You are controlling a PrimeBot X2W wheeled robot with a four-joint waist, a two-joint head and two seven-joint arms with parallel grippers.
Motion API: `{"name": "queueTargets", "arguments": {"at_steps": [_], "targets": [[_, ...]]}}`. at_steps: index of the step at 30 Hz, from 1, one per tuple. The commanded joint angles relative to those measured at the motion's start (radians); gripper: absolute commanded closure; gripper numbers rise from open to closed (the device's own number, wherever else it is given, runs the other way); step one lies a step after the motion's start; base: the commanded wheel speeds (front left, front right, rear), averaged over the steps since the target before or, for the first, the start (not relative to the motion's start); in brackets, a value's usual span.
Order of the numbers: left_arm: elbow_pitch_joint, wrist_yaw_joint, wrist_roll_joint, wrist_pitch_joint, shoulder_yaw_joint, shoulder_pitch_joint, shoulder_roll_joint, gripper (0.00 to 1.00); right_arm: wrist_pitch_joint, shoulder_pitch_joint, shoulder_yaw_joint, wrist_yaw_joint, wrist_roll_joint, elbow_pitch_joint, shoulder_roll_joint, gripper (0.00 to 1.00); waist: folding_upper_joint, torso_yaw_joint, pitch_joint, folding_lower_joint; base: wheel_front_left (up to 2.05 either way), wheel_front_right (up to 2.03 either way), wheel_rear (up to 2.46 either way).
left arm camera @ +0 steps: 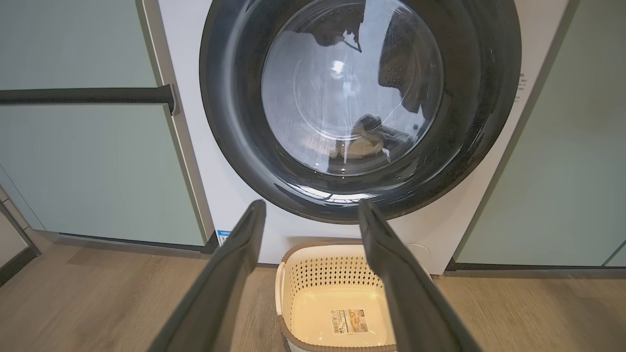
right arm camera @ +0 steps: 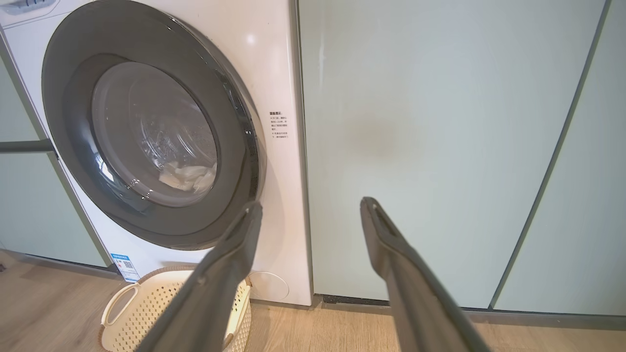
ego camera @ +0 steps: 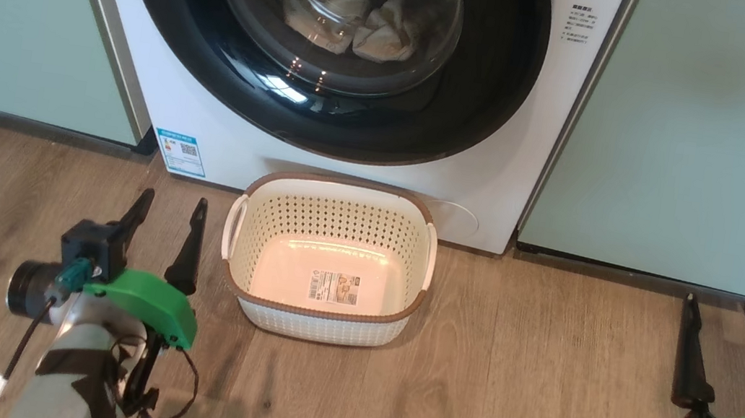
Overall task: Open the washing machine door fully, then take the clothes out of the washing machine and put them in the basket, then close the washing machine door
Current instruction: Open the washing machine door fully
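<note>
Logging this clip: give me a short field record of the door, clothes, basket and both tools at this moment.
washing machine door: shut against the washing machine
clothes: inside, seen through the door
basket: on the floor before the machine, holding just its label sticker
left tool: open, empty, left of the basket
right tool: open, empty, off to the right
task stage: not begun

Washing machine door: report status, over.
Left gripper, right gripper open, empty. Washing machine door shut, clothes inside. Basket empty on floor below door; nothing seen blocking it.
</note>
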Motion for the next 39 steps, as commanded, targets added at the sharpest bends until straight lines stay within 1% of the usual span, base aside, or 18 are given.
{"name": "queueTargets", "arguments": {"at_steps": [1,3,4,5,7,9,12,20,21,22,23,24,26,29,32,35,39], "targets": [[-0.03,-0.003,0.007,-0.011,0.032,-0.061,0.014,0.0,-0.01,-0.052,0.02,0.003,0.01,-0.027,-0.009,0.0,0.0,0.001,0.0,0.0,0.0,0.0,0.0],[-0.03,-0.004,0.006,-0.011,0.032,-0.061,0.013,0.0,-0.01,-0.053,0.021,0.003,0.02,-0.023,-0.009,0.0,0.0,0.002,0.0,0.0,0.0,0.0,0.0],[-0.03,-0.004,0.006,-0.011,0.032,-0.061,0.013,0.0,-0.01,-0.055,0.022,0.003,0.024,-0.022,-0.009,0.04,0.0,0.002,0.001,0.0,0.0,0.0,0.0],[-0.029,-0.005,0.006,-0.011,0.032,-0.062,0.013,0.0,-0.01,-0.058,0.023,0.003,0.029,-0.021,-0.009,0.13,0.0,0.003,0.001,0.0,0.0,0.0,0.0],[-0.028,-0.006,0.006,-0.011,0.032,-0.062,0.012,0.0,-0.01,-0.064,0.025,0.003,0.046,-0.015,-0.009,0.53,0.0,0.005,0.003,0.0,0.0,0.0,0.0],[-0.027,-0.007,0.005,-0.011,0.033,-0.063,0.011,0.0,-0.01,-0.074,0.03,0.003,0.066,-0.01,-0.009,1.0,0.0,0.007,0.006,0.0,0.0,0.0,0.0],[-0.027,-0.008,0.004,-0.011,0.033,-0.064,0.01,0.0,-0.01,-0.096,0.038,0.003,0.131,0.005,-0.009,1.0,0.0,0.011,0.015,0.0,0.0,0.0,0.0],[-0.044,-0.012,-0.001,-0.011,0.031,-0.087,0.005,0.0,-0.01,-0.227,0.033,0.003,0.39,0.092,-0.009,1.0,0.0,0.027,0.08,0.0,0.0,0.0,0.0],[-0.044,-0.012,-0.001,-0.011,0.031,-0.087,0.005,0.0,-0.01,-0.227,0.033,0.003,0.39,0.092,-0.009,1.0,0.0,0.027,0.08,0.0,0.0,0.0,0.0],[-0.046,-0.012,-0.002,-0.011,0.03,-0.091,0.004,0.0,-0.01,-0.248,0.034,0.003,0.424,0.105,-0.009,1.0,0.0,0.03,0.091,0.0,0.0,0.0,0.0],[-0.048,-0.012,-0.002,-0.011,0.029,-0.095,0.003,0.0,-0.01,-0.269,0.033,0.003,0.463,0.119,-0.009,1.0,0.0,0.034,0.103,0.0,0.0,0.0,0.0],[-0.055,-0.012,-0.005,-0.011,0.027,-0.106,0.0,0.0,-0.01,-0.314,0.035,0.003,0.554,0.152,-0.014,1.0,0.0,0.043,0.128,0.0,0.0,0.0,0.0],[-0.067,-0.013,-0.014,-0.011,0.026,-0.115,-0.003,0.0,-0.01,-0.359,0.038,0.003,0.673,0.184,-0.026,1.0,0.0,0.052,0.153,0.0,0.0,0.0,0.0],[-0.079,-0.012,-0.019,-0.011,0.021,-0.124,-0.007,0.0,-0.01,-0.428,0.056,0.003,0.862,0.224,-0.068,1.0,0.0,0.068,0.19,0.0,0.0,0.0,0.0],[-0.086,-0.01,-0.025,-0.011,0.016,-0.133,-0.01,0.0,0.002,-0.492,0.096,0.003,1.037,0.247,-0.125,1.0,0.0,0.083,0.226,0.0,0.0,0.0,0.0],[-0.095,-0.009,-0.034,-0.011,0.014,-0.146,-0.012,0.0,0.048,-0.553,0.133,0.003,1.172,0.252,-0.186,1.0,0.0,0.098,0.263,0.0,0.0,0.0,0.0],[-0.103,-0.009,-0.044,-0.011,0.01,-0.17,-0.014,0.0,0.128,-0.631,0.162,0.003,1.308,0.255,-0.246,1.0,0.0,0.118,0.314,0.0,0.0,0.0,0.0]]}}
